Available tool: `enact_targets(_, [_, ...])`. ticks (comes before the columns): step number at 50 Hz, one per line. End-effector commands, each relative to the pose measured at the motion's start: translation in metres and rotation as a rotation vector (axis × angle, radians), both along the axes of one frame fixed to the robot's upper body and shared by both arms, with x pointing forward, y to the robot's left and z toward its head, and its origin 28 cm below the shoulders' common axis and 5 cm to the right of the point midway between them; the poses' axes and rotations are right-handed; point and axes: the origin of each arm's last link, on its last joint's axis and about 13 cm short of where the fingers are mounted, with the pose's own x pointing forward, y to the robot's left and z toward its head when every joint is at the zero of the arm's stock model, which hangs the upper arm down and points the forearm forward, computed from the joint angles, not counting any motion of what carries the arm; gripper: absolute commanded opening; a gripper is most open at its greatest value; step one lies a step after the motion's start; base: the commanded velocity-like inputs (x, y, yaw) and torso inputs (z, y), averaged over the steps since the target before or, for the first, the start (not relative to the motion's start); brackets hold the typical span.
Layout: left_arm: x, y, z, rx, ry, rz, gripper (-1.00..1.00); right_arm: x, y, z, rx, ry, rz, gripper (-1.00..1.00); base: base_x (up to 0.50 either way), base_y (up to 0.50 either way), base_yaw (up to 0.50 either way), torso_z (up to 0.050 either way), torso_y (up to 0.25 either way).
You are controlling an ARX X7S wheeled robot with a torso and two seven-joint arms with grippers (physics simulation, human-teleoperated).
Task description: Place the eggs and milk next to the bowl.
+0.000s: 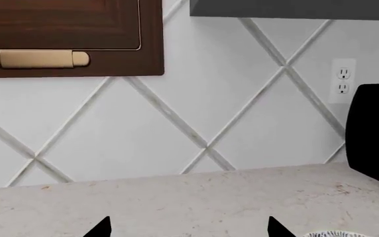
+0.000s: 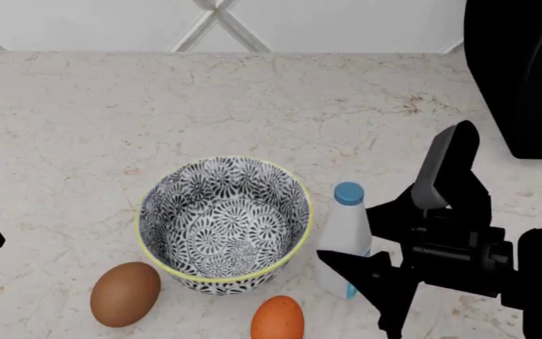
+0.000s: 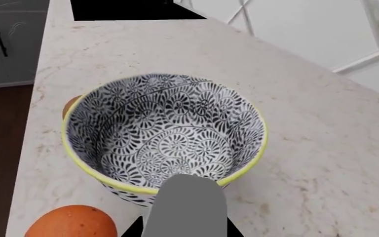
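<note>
Head view, right gripper: spread wide around milk, not touching.
Left gripper: parted, empty.
Bowl: left of milk.

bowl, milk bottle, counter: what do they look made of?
Bowl: likely glazed ceramic, with thick walls, a black-and-white floral print and a thin yellow rim.
Milk bottle: looks like matte white plastic, with a blue screw cap; it could be painted glass.
Counter: polished stone look, marble or quartz, cream with faint brown veins.
</note>
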Motion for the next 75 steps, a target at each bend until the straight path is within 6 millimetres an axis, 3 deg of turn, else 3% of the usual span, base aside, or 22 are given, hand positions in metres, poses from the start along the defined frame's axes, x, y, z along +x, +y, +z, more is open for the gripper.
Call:
enact_targets(1, [0.004, 0.002, 0.002, -0.015, -0.016, -0.002, 1.0, 0.007, 0.003, -0.002, 0.011, -0.026, 0.024, -1.0, 0.0, 0.0, 0.0, 0.0, 0.0])
enact_targets(64, [0.001, 0.004, 0.001, -0.01, -0.009, 0.007, 1.0, 0.017, 0.008, -0.03, 0.013, 0.023, 0.043, -1.0, 0.0, 0.0, 0.0, 0.0, 0.0])
enact_targets(65, [0.001, 0.004, 0.001, -0.008, -0.009, 0.007, 1.0, 0.017, 0.007, -0.03, 0.013, 0.024, 0.04, 1.0, 0.0, 0.0, 0.0, 0.0, 0.0])
enact_targets(75, [0.002, 0.003, 0.0, -0.008, -0.007, 0.005, 1.0, 0.016, 0.006, -0.029, 0.006, 0.025, 0.038, 1.0, 0.0, 0.0, 0.0, 0.0, 0.0])
